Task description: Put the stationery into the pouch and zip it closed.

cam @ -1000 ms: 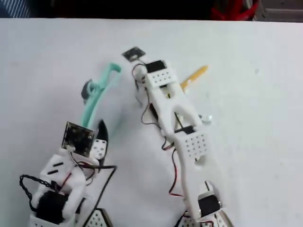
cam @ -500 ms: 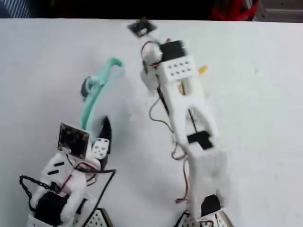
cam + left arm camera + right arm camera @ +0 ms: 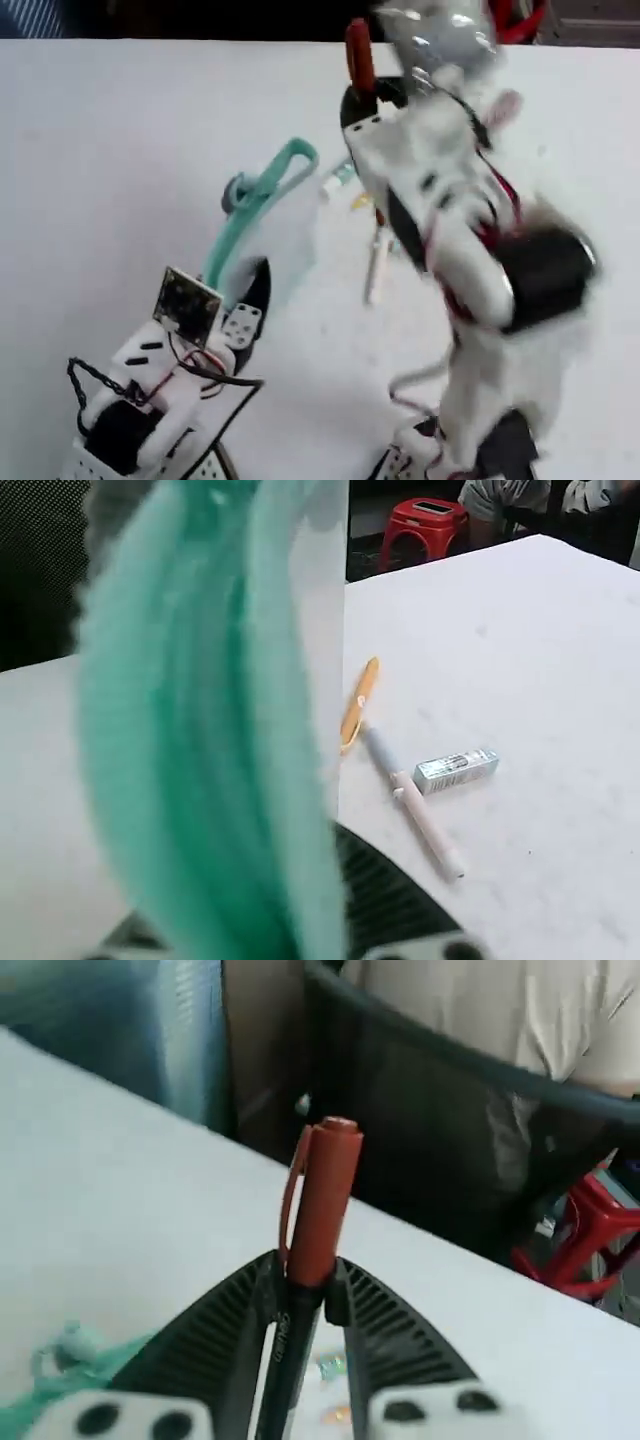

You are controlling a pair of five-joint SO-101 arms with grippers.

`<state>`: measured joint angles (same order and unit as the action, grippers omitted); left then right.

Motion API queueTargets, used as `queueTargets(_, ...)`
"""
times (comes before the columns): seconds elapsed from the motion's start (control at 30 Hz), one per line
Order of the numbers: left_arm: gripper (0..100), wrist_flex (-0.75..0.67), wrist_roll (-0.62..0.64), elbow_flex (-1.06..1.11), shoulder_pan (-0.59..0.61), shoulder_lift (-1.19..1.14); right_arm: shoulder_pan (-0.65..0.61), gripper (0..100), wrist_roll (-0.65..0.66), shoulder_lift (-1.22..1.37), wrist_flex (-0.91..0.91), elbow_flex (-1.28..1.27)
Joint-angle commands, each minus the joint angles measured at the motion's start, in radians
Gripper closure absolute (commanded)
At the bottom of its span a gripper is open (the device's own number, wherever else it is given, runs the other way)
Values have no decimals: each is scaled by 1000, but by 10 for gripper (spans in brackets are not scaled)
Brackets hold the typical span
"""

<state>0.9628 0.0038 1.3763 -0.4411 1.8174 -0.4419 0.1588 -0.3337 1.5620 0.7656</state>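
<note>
The pouch (image 3: pixel 265 215), translucent white with a teal zip edge, stands lifted on edge at the centre left, and my left gripper (image 3: pixel 252 295) is shut on its near end. Up close its teal edge (image 3: pixel 200 740) runs above a black finger (image 3: pixel 385 895). My right gripper (image 3: pixel 362 100) is raised high over the far middle, shut on a red-capped pen (image 3: pixel 357 55) that points upward (image 3: pixel 322 1195) between the jaws (image 3: pixel 305 1270). On the table lie a white pen (image 3: pixel 377 262), a yellow pen (image 3: pixel 358 705) and a small teal eraser box (image 3: pixel 456 769).
The blurred right arm (image 3: pixel 470 240) rises over the right half of the white table (image 3: pixel 120 120). The table's far edge borders a dark room with a red stool (image 3: pixel 425 520). A wide bare stretch of table lies at the far left.
The right arm has swung up off the table with the red pen in its gripper. The left arm has shifted the pouch to the right. The white pen and eraser box are now uncovered.
</note>
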Motion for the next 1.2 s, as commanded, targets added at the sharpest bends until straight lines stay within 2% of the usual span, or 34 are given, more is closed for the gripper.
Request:
queueTargets(0.0, 977, 11, 2, -11, -10, 12, -84, 980, -115, -77, -77, 3)
queueTargets(0.13, 977, 17, 2, -8, -8, 12, -171, 980, -149, -79, -182, -3)
queueTargets(0.27, 977, 17, 2, -6, -5, 12, -177, 980, -212, -96, -303, -121)
queueTargets(0.4, 977, 17, 2, -6, -4, 12, -177, 980, -206, -128, -407, -305)
queueTargets(0.57, 977, 29, 2, -6, -4, 12, -93, 980, -135, -209, -682, -603)
queueTargets(0.7, 977, 29, 0, -6, -4, 12, -67, 980, -133, -266, -796, -761)
queueTargets(1.0, 977, 28, -34, -6, -4, 12, -73, 980, -132, -269, -837, -867)
queueTargets(1.17, 976, 25, -40, -6, -4, 12, -107, 980, -132, -361, -762, -973)
